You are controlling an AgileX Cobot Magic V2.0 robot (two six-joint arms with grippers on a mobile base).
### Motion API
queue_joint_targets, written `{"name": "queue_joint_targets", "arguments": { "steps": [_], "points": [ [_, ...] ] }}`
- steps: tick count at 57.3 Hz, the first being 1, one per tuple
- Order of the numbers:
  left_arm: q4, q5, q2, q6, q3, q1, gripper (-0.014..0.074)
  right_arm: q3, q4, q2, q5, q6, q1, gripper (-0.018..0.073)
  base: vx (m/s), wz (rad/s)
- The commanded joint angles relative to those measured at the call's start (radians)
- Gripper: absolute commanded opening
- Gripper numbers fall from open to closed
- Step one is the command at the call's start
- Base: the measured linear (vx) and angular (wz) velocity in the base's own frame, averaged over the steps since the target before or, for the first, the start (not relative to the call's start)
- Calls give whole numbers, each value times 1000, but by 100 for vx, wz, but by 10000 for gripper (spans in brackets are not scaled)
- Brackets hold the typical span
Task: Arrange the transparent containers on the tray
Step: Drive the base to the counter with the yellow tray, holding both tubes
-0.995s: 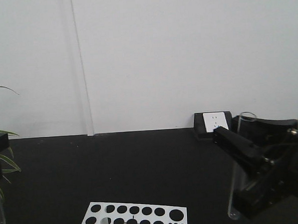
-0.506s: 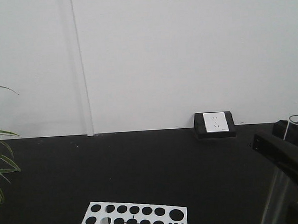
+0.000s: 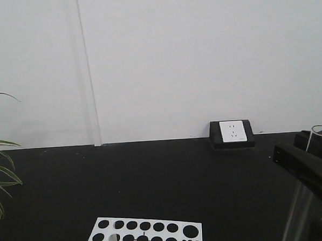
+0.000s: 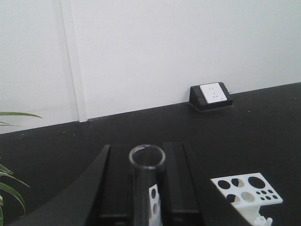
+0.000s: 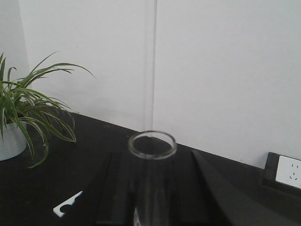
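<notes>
Left wrist: left fingers [image 4: 89,193] pinch an empty test tube [image 4: 143,183]; right fingers [image 5: 216,193] pinch a second empty tube [image 5: 150,197].

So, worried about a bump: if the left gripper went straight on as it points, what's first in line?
Probably the white wall: the left gripper, shut on a test tube, points across open black tabletop; the tube rack sits off-line. Depth is unclear.

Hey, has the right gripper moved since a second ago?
Yes. The right gripper, holding its test tube, has shifted right, away from the wall outlet it sat beside.
</notes>
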Motion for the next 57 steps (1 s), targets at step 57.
{"name": "queue_joint_targets", "arguments": {
  "steps": [57],
  "points": [
    [-10,-90,1,2,-28,-6,-6,-33,-5,-4,-81,1,-1,-11,-9,2]
  ]
}}
